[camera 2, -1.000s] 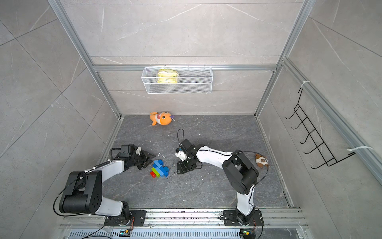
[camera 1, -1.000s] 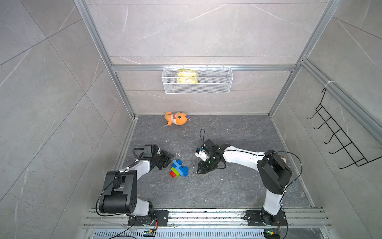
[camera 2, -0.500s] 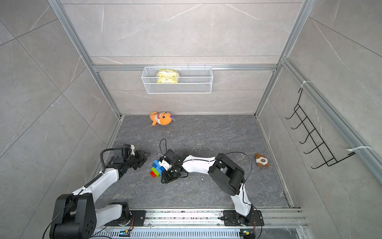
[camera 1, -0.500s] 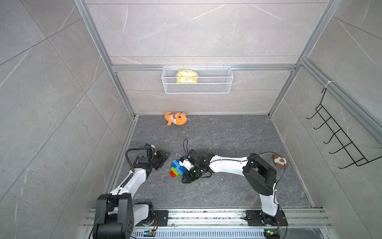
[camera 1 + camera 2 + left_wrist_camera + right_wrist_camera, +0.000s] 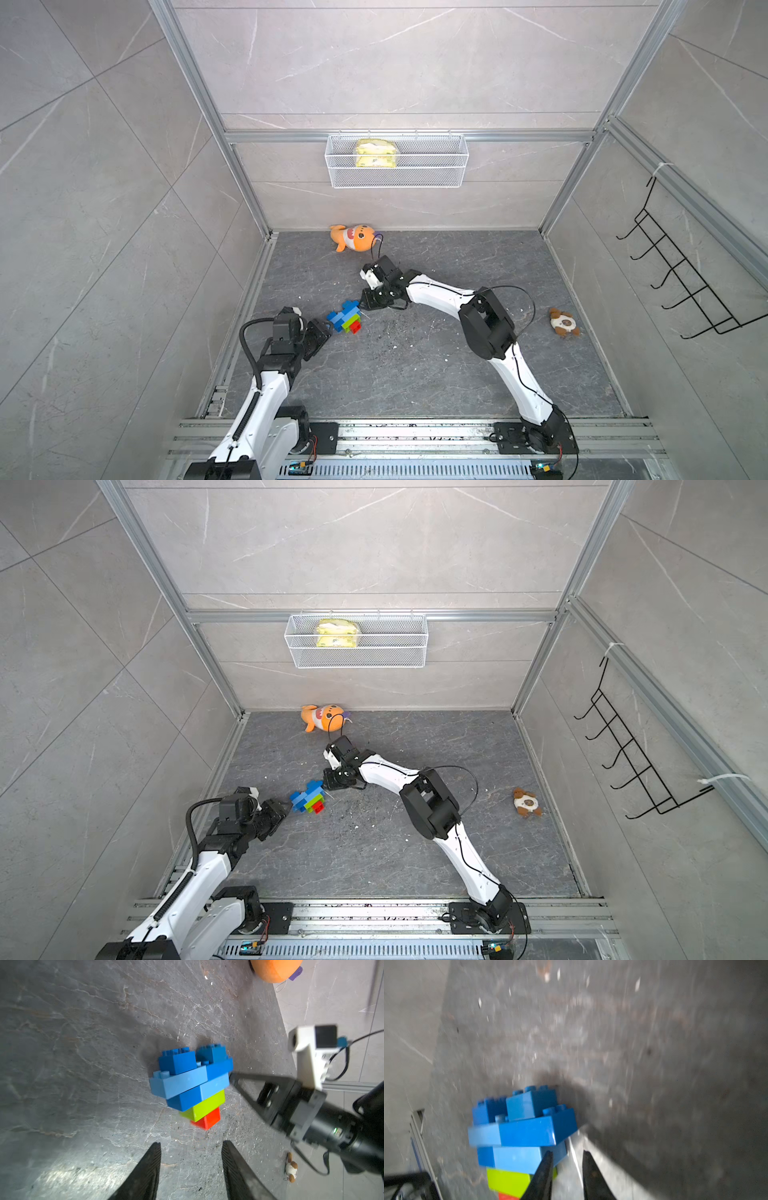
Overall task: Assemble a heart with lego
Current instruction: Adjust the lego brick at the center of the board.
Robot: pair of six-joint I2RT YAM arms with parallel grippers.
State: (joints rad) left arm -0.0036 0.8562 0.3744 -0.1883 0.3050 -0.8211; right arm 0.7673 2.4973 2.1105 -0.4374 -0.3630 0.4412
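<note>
The heart [image 5: 345, 318] is seen lying flat on the grey floor [image 5: 415, 365] between the two arms. Its blue layers, lime-green brick and red tip are all joined, so the build is judged complete or nearly so. The left gripper [image 5: 191, 1144] is held spread and empty, just short of the red tip. The right gripper [image 5: 566, 1152] is shown with only a narrow gap between its fingers and nothing caught in it. One fingertip [image 5: 234, 1077] is set against, or just beside, the edge of the blue layers. The main risk is judged to lie in that contact: if the side is pushed, the heart may be slid or spun across the smooth floor, away from the left gripper. A layer may also be levered off its studs, since the wide blue layer appears slightly askew in the left wrist view. If the left gripper is driven forward off-line, the small red tip could be knocked loose. The right wrist view is blurred, so contact cannot be confirmed there.
</note>
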